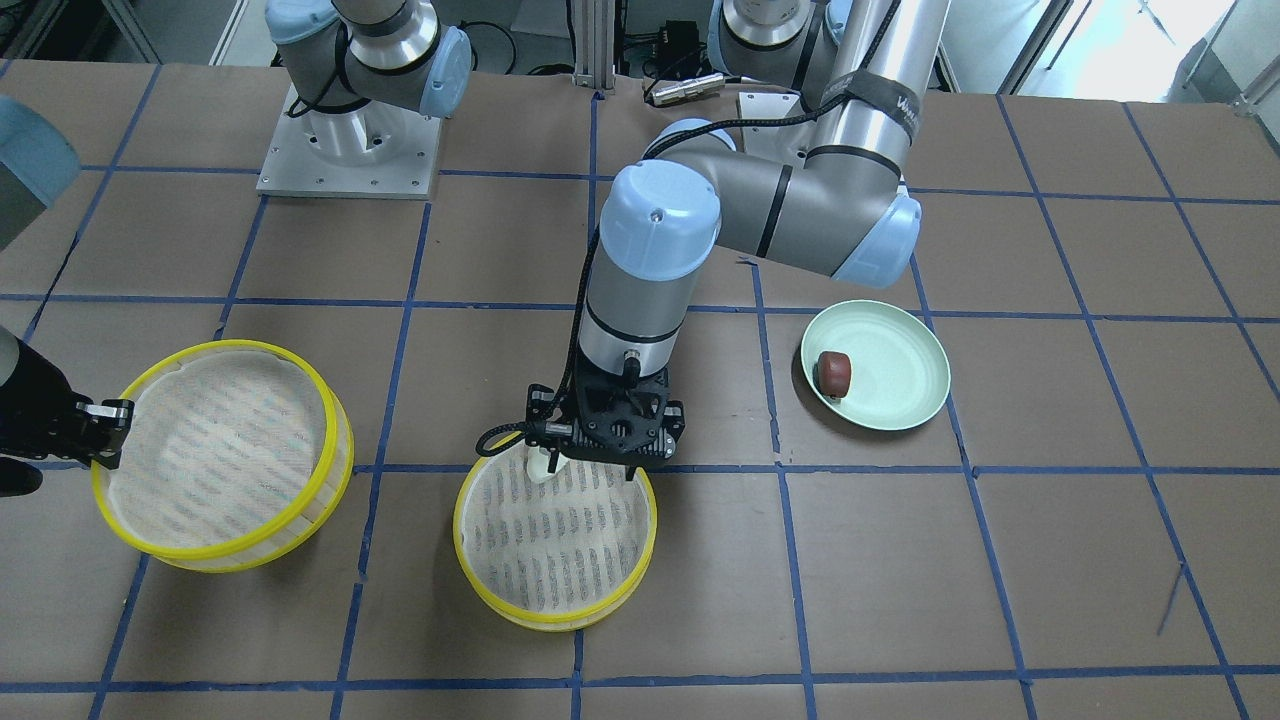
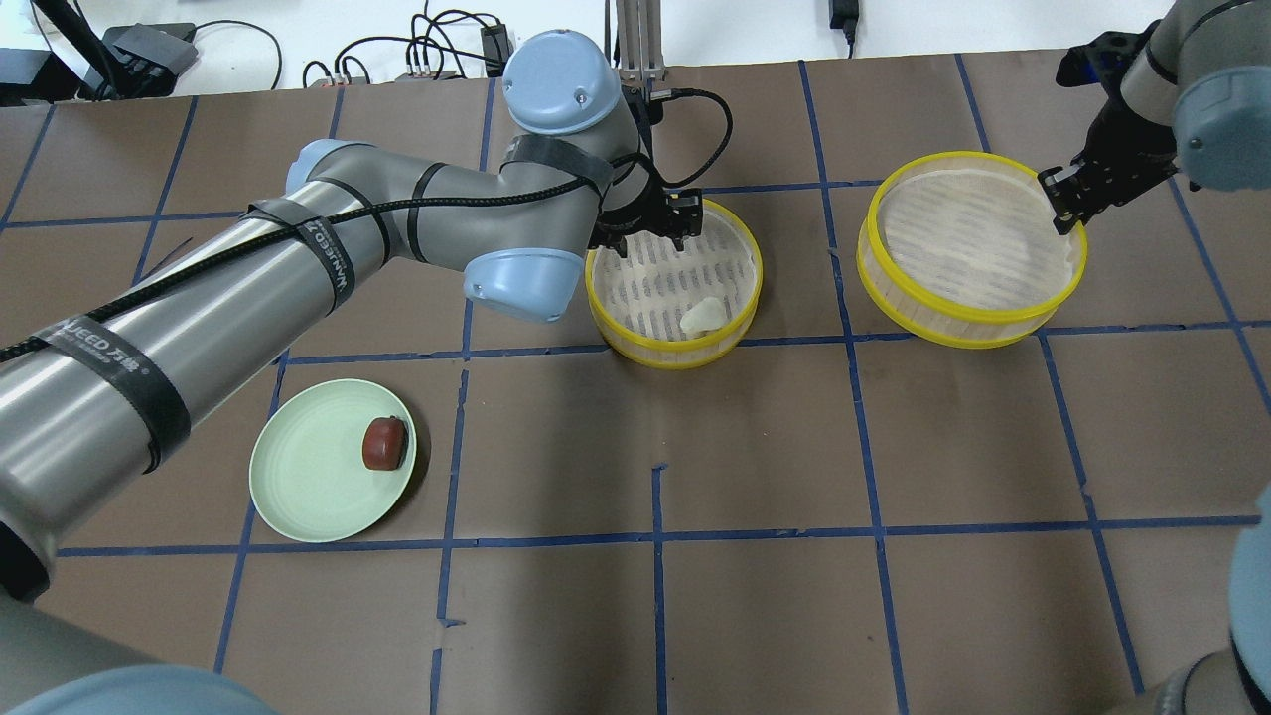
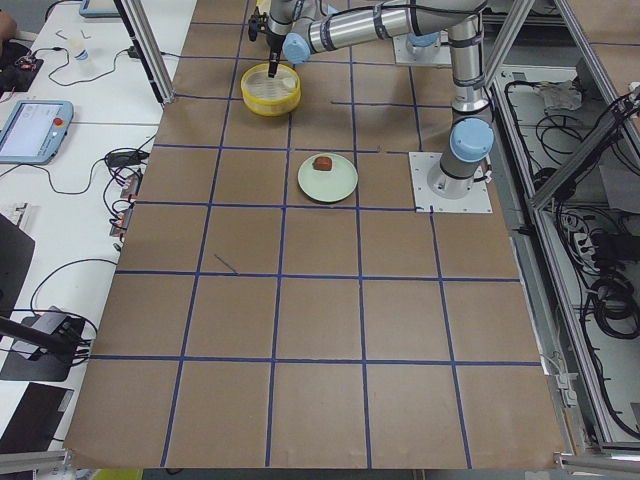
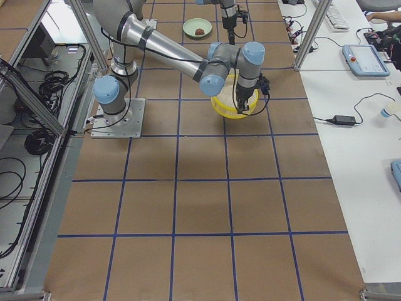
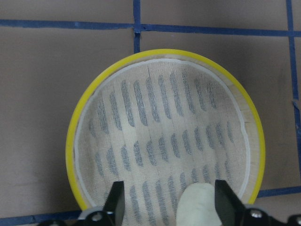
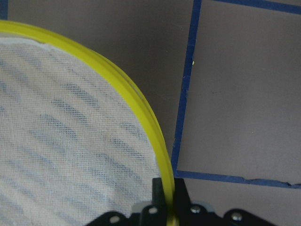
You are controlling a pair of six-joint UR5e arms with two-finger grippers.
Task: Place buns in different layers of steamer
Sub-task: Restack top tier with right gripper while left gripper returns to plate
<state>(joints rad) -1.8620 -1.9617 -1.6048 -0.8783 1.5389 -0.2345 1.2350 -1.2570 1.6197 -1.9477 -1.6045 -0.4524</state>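
Observation:
The white bun [image 2: 703, 315] lies on the slatted floor of the middle steamer layer [image 2: 735, 328], on its side nearest the robot. My left gripper [image 2: 650, 233] hangs open well above it; in the left wrist view the bun [image 5: 200, 202] shows between the spread fingers [image 5: 116, 202]. The reddish-brown bun [image 2: 385, 443] sits on the pale green plate [image 2: 308, 487]. My right gripper [image 2: 1062, 194] is shut on the yellow rim [image 6: 160, 155] of the second steamer layer [image 2: 953, 318], which sits tilted and holds nothing.
The plate [image 1: 900, 370] lies to my left of the middle layer [image 1: 480, 570]. The tilted layer [image 1: 330, 470] is about one floor square to its other side. My left arm's elbow [image 1: 800, 220] reaches over the table behind the plate.

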